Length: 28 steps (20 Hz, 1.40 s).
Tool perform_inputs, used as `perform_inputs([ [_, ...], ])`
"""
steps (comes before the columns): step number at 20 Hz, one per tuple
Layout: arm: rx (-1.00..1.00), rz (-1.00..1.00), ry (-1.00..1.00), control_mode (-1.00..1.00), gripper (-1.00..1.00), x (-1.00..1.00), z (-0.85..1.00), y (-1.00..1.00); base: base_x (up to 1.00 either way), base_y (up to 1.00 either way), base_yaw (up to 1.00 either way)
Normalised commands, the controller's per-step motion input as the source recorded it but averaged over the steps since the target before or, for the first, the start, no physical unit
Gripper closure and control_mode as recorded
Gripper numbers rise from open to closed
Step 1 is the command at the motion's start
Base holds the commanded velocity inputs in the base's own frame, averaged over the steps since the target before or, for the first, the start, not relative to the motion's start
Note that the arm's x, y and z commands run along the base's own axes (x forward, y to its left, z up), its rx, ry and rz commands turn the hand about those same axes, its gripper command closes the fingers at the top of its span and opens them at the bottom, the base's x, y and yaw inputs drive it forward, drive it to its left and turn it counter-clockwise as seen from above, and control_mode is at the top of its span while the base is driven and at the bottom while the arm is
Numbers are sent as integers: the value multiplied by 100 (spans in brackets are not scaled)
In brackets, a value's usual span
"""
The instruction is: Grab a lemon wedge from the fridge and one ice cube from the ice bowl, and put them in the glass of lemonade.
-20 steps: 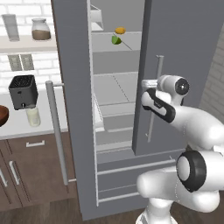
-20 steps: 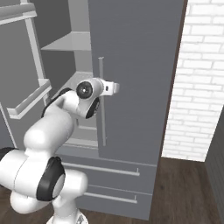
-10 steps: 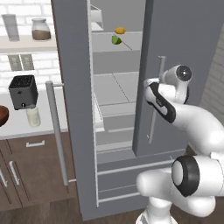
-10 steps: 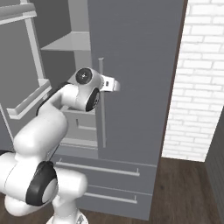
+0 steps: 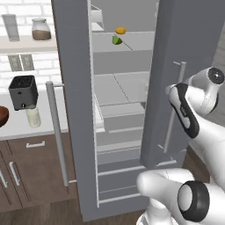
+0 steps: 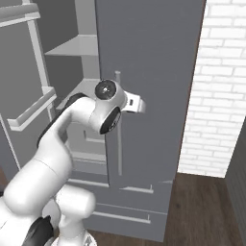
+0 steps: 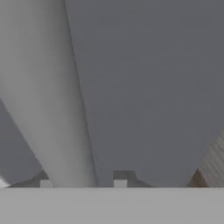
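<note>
The fridge (image 5: 72,88) stands with its left door swung wide and its right door (image 5: 193,57) partly ajar. The lemon wedge (image 5: 120,30), small and yellow-orange, lies on an upper shelf beside a green piece (image 5: 116,40). My gripper (image 7: 83,183) is open at the right door's vertical bar handle (image 7: 48,109), which runs up between the two fingertips (image 7: 120,183). The hand (image 6: 135,103) sits against that handle (image 6: 118,139). On the counter to the left stand the glass of lemonade (image 5: 33,117) and, at the picture's edge, the reddish-brown ice bowl (image 5: 2,115).
A black toaster (image 5: 23,91) stands behind the glass. A jar (image 5: 40,30) and a tall glass (image 5: 10,27) rest on the wall shelf. Brown cabinets (image 5: 30,167) run under the counter. A white brick wall (image 6: 216,96) stands close to the fridge's right.
My arm's elbow has swung out to the right and the hand has moved a little right with the bar handle, pulling the right door further open. The shelf items have not moved.
</note>
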Motion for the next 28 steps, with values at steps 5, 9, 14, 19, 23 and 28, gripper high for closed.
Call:
perform_inputs([
  [5,9,-7,4,-100,100,-78,3,-100,0,0,0],
  [9,11,-10,6,-100,100,-81,4,-100,0,0,0],
  [14,11,-14,11,-100,100,-78,0,-100,0,0,0],
  [19,8,-11,7,-100,-100,-52,7,-92,0,0,0],
  [23,5,-1,-5,-100,-100,-84,38,-60,0,0,0],
  [28,-7,5,-35,-100,-100,-87,55,33,0,0,0],
])
